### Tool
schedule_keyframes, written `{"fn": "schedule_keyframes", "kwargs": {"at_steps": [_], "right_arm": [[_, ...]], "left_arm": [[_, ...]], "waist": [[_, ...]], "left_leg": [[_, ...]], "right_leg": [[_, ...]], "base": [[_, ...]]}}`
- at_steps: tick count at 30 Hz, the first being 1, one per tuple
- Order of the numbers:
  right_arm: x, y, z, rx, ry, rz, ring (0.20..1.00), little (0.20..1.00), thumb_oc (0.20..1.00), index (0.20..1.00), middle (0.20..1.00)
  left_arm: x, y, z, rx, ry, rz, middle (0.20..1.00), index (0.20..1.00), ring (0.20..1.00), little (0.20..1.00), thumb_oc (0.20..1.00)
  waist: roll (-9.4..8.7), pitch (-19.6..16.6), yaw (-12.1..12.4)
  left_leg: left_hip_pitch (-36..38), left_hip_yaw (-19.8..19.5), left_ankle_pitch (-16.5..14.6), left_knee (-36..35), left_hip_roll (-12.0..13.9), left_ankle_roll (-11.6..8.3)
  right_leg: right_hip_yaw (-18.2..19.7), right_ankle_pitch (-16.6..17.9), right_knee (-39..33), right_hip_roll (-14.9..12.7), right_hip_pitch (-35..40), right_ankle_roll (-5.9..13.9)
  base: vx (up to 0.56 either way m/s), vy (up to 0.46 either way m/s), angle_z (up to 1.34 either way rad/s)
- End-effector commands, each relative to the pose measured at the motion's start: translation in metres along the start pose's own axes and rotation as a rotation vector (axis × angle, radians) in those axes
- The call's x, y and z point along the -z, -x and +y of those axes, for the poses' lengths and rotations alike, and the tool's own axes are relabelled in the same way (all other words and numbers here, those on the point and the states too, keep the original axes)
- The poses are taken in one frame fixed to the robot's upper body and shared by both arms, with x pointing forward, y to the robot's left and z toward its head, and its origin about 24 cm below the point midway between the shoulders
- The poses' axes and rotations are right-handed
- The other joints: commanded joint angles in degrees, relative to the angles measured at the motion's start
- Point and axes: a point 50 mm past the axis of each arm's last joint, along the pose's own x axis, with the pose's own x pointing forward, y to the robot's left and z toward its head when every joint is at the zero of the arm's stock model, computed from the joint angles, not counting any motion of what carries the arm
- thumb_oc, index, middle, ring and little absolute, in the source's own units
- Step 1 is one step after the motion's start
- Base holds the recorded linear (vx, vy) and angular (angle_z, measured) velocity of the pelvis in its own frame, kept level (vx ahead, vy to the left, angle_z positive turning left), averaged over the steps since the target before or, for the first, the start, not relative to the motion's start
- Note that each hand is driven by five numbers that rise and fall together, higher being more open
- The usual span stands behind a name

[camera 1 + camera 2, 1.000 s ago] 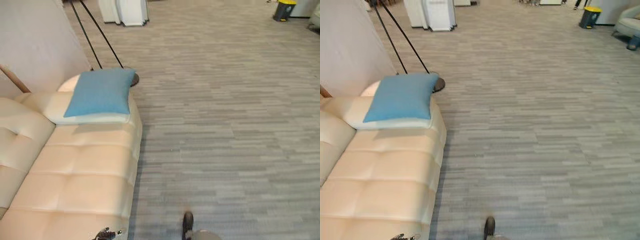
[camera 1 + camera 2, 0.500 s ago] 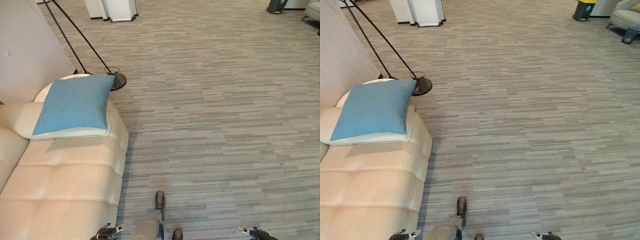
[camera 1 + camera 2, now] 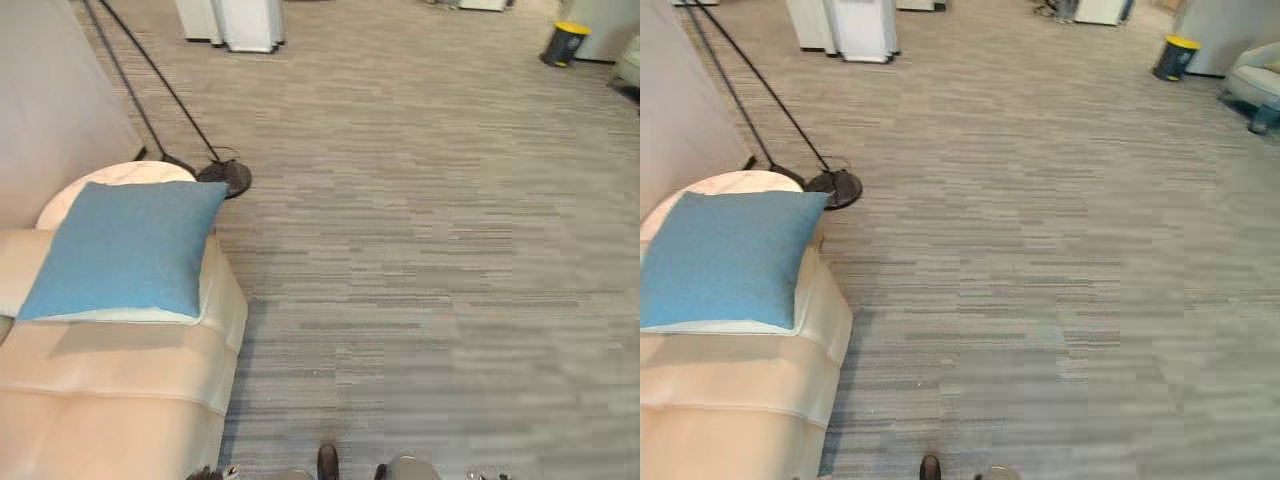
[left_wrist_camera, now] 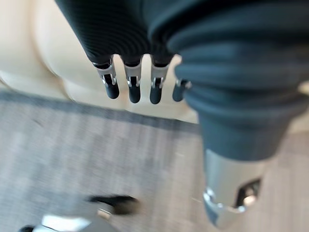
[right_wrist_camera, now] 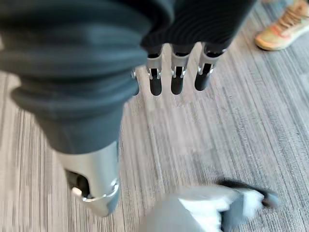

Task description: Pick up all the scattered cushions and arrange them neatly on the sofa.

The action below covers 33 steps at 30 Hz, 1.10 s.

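A blue cushion lies flat on a white cushion at the end of the cream sofa, on the left of the eye views. My left hand hangs beside the sofa's front edge, fingers straight and holding nothing. My right hand hangs over the grey carpet, fingers straight too, with nothing in it.
A round white side table stands behind the sofa's end, beside a floor lamp's black base and slanting poles. White units stand at the back, a yellow-lidded bin and a pale armchair far right. A person's shoe is near my right hand.
The camera has shifted, so the sofa and blue cushion now sit further left and closer. The cushion itself has not moved. Both hands still hang free.
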Motion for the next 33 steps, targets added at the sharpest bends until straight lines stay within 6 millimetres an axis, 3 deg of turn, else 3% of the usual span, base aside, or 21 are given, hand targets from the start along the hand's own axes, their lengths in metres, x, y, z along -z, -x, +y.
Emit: {"fn": "schedule_keyframes", "kwargs": {"at_steps": [1, 3, 5, 6, 8, 10, 13, 14, 16, 19, 21, 22, 23, 24, 26, 30, 31, 32, 33], "right_arm": [[-0.016, -0.001, -0.006, 0.016, -0.017, -0.044, 1.0, 1.0, 1.0, 1.0, 1.0], [-0.015, -0.001, -0.006, 0.017, -0.022, -0.038, 1.0, 1.0, 1.0, 1.0, 1.0], [-0.011, -0.001, -0.009, 0.028, -0.037, -0.015, 1.0, 1.0, 1.0, 1.0, 1.0], [-0.004, -0.001, -0.013, 0.04, -0.043, 0.003, 1.0, 1.0, 1.0, 1.0, 1.0], [0.0, -0.001, -0.015, 0.039, -0.046, 0.013, 1.0, 1.0, 1.0, 1.0, 1.0], [0.003, -0.001, -0.018, 0.041, -0.05, 0.028, 1.0, 1.0, 1.0, 1.0, 1.0], [-0.007, -0.001, -0.023, 0.049, -0.035, -0.004, 1.0, 1.0, 1.0, 1.0, 1.0], [-0.013, -0.001, -0.024, 0.049, -0.035, -0.021, 1.0, 1.0, 1.0, 1.0, 1.0], [-0.02, -0.001, -0.025, 0.056, -0.024, -0.037, 1.0, 1.0, 1.0, 1.0, 1.0], [-0.018, -0.001, -0.024, 0.058, -0.027, -0.023, 1.0, 1.0, 1.0, 1.0, 1.0], [-0.016, -0.002, -0.024, 0.064, -0.01, -0.012, 1.0, 1.0, 1.0, 1.0, 1.0], [-0.014, -0.002, -0.022, 0.063, 0.006, -0.009, 1.0, 1.0, 1.0, 1.0, 1.0], [-0.014, -0.002, -0.022, 0.063, 0.006, -0.009, 1.0, 1.0, 1.0, 1.0, 1.0], [-0.014, -0.002, -0.02, 0.061, 0.01, -0.011, 1.0, 1.0, 1.0, 1.0, 1.0], [-0.014, -0.001, -0.02, 0.059, 0.015, -0.015, 1.0, 1.0, 1.0, 1.0, 1.0], [-0.012, -0.001, -0.016, 0.045, 0.037, -0.01, 1.0, 1.0, 1.0, 1.0, 1.0], [-0.01, -0.002, -0.012, 0.034, 0.044, -0.004, 1.0, 1.0, 1.0, 1.0, 1.0], [-0.01, -0.002, -0.012, 0.034, 0.044, -0.004, 1.0, 1.0, 1.0, 1.0, 1.0], [-0.006, -0.001, -0.008, 0.017, 0.032, 0.002, 1.0, 1.0, 1.0, 1.0, 1.0]], "left_arm": [[-0.002, 0.0, 0.018, -0.049, 0.024, -0.01, 1.0, 1.0, 1.0, 1.0, 1.0], [-0.005, -0.001, 0.019, -0.055, 0.024, -0.018, 1.0, 1.0, 1.0, 1.0, 1.0], [-0.006, -0.001, 0.022, -0.061, 0.037, -0.014, 1.0, 1.0, 1.0, 1.0, 1.0], [0.0, -0.001, 0.022, -0.056, 0.045, 0.005, 1.0, 1.0, 1.0, 1.0, 1.0], [0.01, 0.0, 0.022, -0.058, 0.061, 0.041, 1.0, 1.0, 1.0, 1.0, 1.0], [0.022, 0.001, 0.023, -0.059, 0.067, 0.079, 1.0, 1.0, 1.0, 1.0, 1.0], [0.024, 0.002, 0.021, -0.049, 0.071, 0.086, 1.0, 1.0, 1.0, 1.0, 1.0], [0.022, 0.002, 0.02, -0.046, 0.068, 0.077, 1.0, 1.0, 1.0, 1.0, 1.0], [0.02, 0.001, 0.021, -0.055, 0.071, 0.072, 1.0, 1.0, 1.0, 1.0, 1.0], [0.021, 0.002, 0.021, -0.056, 0.079, 0.075, 1.0, 1.0, 1.0, 1.0, 1.0], [0.022, 0.002, 0.02, -0.054, 0.065, 0.075, 1.0, 1.0, 1.0, 1.0, 1.0], [0.022, 0.002, 0.018, -0.051, 0.052, 0.076, 1.0, 1.0, 1.0, 1.0, 1.0], [0.022, 0.002, 0.018, -0.051, 0.052, 0.076, 1.0, 1.0, 1.0, 1.0, 1.0], [0.017, 0.001, 0.017, -0.047, 0.035, 0.065, 1.0, 1.0, 1.0, 1.0, 1.0], [0.019, 0.001, 0.019, -0.054, 0.034, 0.071, 1.0, 1.0, 1.0, 1.0, 1.0], [0.03, 0.003, 0.024, -0.071, 0.082, 0.102, 1.0, 1.0, 1.0, 1.0, 1.0], [0.036, 0.004, 0.028, -0.081, 0.102, 0.126, 1.0, 1.0, 1.0, 1.0, 1.0], [0.036, 0.004, 0.028, -0.082, 0.102, 0.126, 1.0, 1.0, 1.0, 1.0, 1.0], [0.038, 0.005, 0.031, -0.094, 0.12, 0.131, 1.0, 1.0, 1.0, 1.0, 1.0]], "waist": [[0.88, 2.57, 1.41], [0.42, 2.77, 1.32], [-0.64, 2.32, 0.95], [-0.5, 1.6, 0.5], [-0.57, 0.19, 0.43], [-0.25, -0.67, 0.49], [-0.37, 1.11, 1.51], [-0.13, 2.33, 1.98], [-0.45, 3.6, 2.99], [-1.22, 3.1, 3.85], [-1.48, 2.2, 3.95], [-0.58, 1.58, 3.57], [-0.63, 1.69, 3.51], [-0.14, 1.18, 3.32], [-0.19, 0.82, 2.59], [-0.66, -1.14, 3.18], [-1.72, -2.26, 3.84], [-1.76, -2.26, 3.82], [-3.0, -2.36, 4.32]], "left_leg": [[1.55, 2.23, -3.9, -1.45, 3.14, -9.15], [3.25, -0.09, -4.8, -1.45, 2.9, -10.06], [5.07, -3.53, -6.29, -1.45, 2.2, -11.15], [7.27, -6.07, -7.01, -1.36, 2.43, -11.88], [9.03, -7.07, -8.69, 0.98, 3.36, -12.39], [7.91, -7.05, -7.18, 10.28, 5.13, -14.08], [-3.16, -6.62, -0.23, 32.91, 4.82, -15.68], [-6.87, -6.36, 0.39, 38.63, 4.54, -15.67], [-10.54, -1.88, -0.48, 43.24, 6.12, -15.11], [-14.42, 2.83, -3.43, 33.61, 5.66, -14.44], [-13.27, 6.22, -4.26, 21.97, 5.58, -13.55], [-12.41, 11.1, -0.39, 7.42, 6.59, -15.07], [-11.9, 11.06, 0.04, 6.64, 6.4, -15.06], [-11.58, 12.87, 3.18, -0.36, 6.72, -15.6], [-14.43, 16.04, 3.28, -1.45, 7.64, -16.61], [-12.53, 15.73, 4.53, -1.45, 7.2, -15.85], [-10.77, 15.19, 3.61, -1.45, 6.06, -14.77], [-10.75, 15.18, 3.59, -1.45, 6.01, -14.74], [-8.1, 13.88, 0.91, -1.45, 4.26, -12.33]], "right_leg": [[2.22, 15.3, -18.44, 4.73, 1.39, 0.29], [7.11, 16.95, -36.69, 9.39, 1.33, 1.24], [13.82, 20.9, -49.61, 10.95, 0.94, 3.41], [14.31, 21.44, -48.17, 10.96, 1.73, 3.56], [14.0, 21.75, -47.27, 10.92, 3.17, 2.59], [12.38, 19.93, -45.24, 11.44, 5.07, 0.94], [10.39, 18.38, -46.08, 11.27, 9.71, -1.21], [9.55, 17.37, -45.88, 11.52, 11.0, -1.85], [8.1, 15.86, -45.83, 11.63, 12.81, -2.85], [5.28, 14.63, -47.77, 10.25, 15.75, -2.69], [3.19, 13.52, -48.96, 9.84, 17.11, -2.12], [0.72, 11.75, -49.61, 10.62, 19.27, -1.65], [0.67, 11.71, -49.61, 10.53, 19.44, -1.62], [-1.6, 10.68, -49.61, 11.03, 20.86, -1.51], [-3.76, 9.89, -49.61, 11.18, 22.12, -1.63], [-4.96, 7.8, -48.37, 10.75, 24.37, -0.97], [-5.93, 6.98, -44.14, 8.87, 24.56, -0.24], [-5.95, 6.88, -44.0, 8.8, 24.53, -0.2], [-6.56, 11.59, -31.87, 4.85, 22.31, 2.25]], "base": [[0.3, -0.092, 0.59], [0.41, -0.142, 0.38], [0.64, -0.194, 0.88], [0.78, -0.245, 1.18], [0.66, -0.233, 1.44], [0.53, -0.237, 0.8], [0.32, -0.222, 0.58], [0.21, -0.219, 0.48], [0.24, -0.199, 0.24], [0.3, -0.102, 0.04], [0.4, -0.022, 0.46], [0.37, 0.01, 0.72], [0.47, 0.044, 1.0], [0.31, 0.058, 0.83], [0.43, 0.097, 0.95], [0.43, 0.145, 0.43], [0.35, 0.137, 0.19], [0.67, 0.323, 0.22], [0.42, 0.281, 0.36]]}}
